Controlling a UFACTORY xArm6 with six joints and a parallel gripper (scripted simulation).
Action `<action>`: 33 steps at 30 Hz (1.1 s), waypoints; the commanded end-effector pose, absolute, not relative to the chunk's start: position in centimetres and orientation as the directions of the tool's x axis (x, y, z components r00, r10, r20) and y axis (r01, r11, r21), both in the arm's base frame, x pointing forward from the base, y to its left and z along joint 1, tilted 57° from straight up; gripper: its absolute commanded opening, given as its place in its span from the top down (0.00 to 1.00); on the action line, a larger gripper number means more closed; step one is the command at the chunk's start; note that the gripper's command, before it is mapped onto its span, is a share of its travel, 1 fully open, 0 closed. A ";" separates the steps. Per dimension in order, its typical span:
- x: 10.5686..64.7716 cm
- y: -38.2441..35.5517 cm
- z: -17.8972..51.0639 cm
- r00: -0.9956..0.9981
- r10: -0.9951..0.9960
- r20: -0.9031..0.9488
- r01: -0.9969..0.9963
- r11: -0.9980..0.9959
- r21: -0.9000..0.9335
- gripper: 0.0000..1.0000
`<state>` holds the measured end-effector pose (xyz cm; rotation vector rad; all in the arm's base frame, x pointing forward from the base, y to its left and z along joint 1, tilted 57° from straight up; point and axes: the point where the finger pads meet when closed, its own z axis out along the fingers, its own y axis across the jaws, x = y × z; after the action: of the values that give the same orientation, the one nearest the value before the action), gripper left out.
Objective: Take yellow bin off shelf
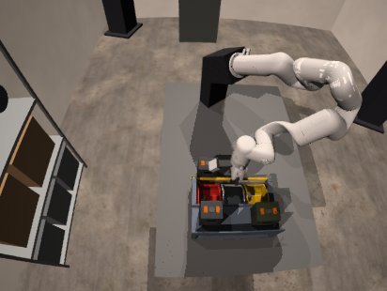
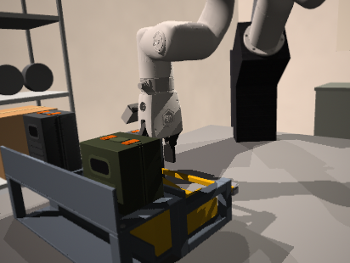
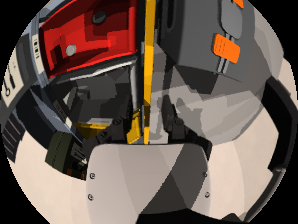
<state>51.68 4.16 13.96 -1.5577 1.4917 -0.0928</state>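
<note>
The yellow open bin (image 1: 256, 192) sits at the right end of the grey shelf's (image 1: 237, 208) lower level, next to a dark bin (image 1: 231, 193) and a red bin (image 1: 209, 191). From the side the yellow bin (image 2: 190, 214) shows low in the frame, with the shelf's own yellow rail at the back edge. My gripper (image 2: 169, 149) hangs fingers down just above that back edge, close behind the green case. It is partly open with nothing between the fingers. In the wrist view the red bin (image 3: 87, 30) and a yellow edge (image 3: 149, 56) lie below me.
A green case (image 2: 123, 167) and a black case (image 2: 51, 137) with orange latches stand on the shelf's top level. Another black case (image 1: 207, 165) lies behind the shelf. The arm's black pedestal (image 1: 218, 77) stands at the table's far end. A tall rack (image 1: 33, 188) is at the left.
</note>
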 end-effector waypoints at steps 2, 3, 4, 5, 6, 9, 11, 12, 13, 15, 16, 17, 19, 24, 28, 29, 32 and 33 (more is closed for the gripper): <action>51.7 4.1 14.0 0.254 -0.812 -0.526 -0.738 0.188 -0.648 0.53; 51.7 4.1 14.0 0.254 -0.812 -0.526 -0.738 0.188 -0.648 0.53; 51.7 4.1 14.0 0.254 -0.812 -0.526 -0.738 0.188 -0.648 0.53; 51.7 4.1 14.0 0.254 -0.812 -0.526 -0.738 0.188 -0.648 0.53; 51.7 4.1 14.0 0.254 -0.812 -0.526 -0.738 0.188 -0.648 0.53; 51.7 4.1 14.1 0.254 -0.812 -0.526 -0.738 0.188 -0.648 0.53; 51.6 4.0 14.1 0.254 -0.812 -0.526 -0.738 0.188 -0.648 0.53; 51.6 4.0 14.1 0.254 -0.812 -0.526 -0.738 0.188 -0.648 0.53; 51.6 4.0 14.1 0.254 -0.812 -0.526 -0.738 0.188 -0.648 0.53; 51.6 4.0 14.1 0.254 -0.812 -0.526 -0.738 0.188 -0.648 0.53; 51.6 4.0 14.1 0.254 -0.812 -0.526 -0.738 0.188 -0.648 0.53; 51.6 4.0 14.1 0.254 -0.812 -0.526 -0.738 0.188 -0.648 0.53; 51.6 4.0 14.1 0.254 -0.812 -0.526 -0.738 0.188 -0.648 0.53; 51.8 4.1 14.0 0.254 -0.812 -0.526 -0.738 0.188 -0.648 0.53; 52.3 4.6 13.5 0.254 -0.812 -0.526 -0.738 0.188 -0.648 0.53; 52.3 4.6 13.5 0.254 -0.812 -0.526 -0.738 0.188 -0.648 0.53; 52.3 4.6 13.5 0.254 -0.812 -0.526 -0.738 0.188 -0.648 0.53; 52.3 4.6 13.5 0.254 -0.812 -0.526 -0.738 0.188 -0.648 0.53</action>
<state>52.16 4.62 13.49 -1.5581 1.4920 -0.0919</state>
